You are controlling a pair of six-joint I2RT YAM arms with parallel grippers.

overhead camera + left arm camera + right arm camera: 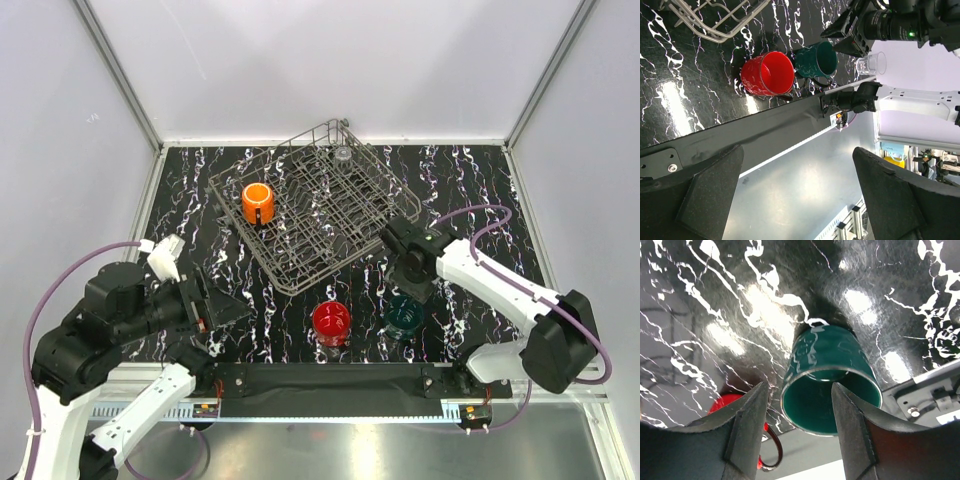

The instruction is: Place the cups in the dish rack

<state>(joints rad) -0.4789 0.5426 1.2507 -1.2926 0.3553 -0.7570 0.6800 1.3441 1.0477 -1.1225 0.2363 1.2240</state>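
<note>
The dish rack [310,205] stands at the table's middle back, turned at an angle. An orange cup [257,203] sits in its left part and a clear cup [343,154] at its far corner. A red cup [331,322] and a dark teal cup [405,315] stand upright near the front edge. My right gripper [411,290] is open just above the teal cup [827,365]; the jaws straddle its near-left rim, one finger outside and one over the mouth. My left gripper [225,310] is open and empty, left of the red cup [767,73].
Another clear cup [871,63] stands on the table beyond the teal cup [815,60], under my right arm. The black base rail [330,378] runs along the front edge. White walls close in the table on three sides.
</note>
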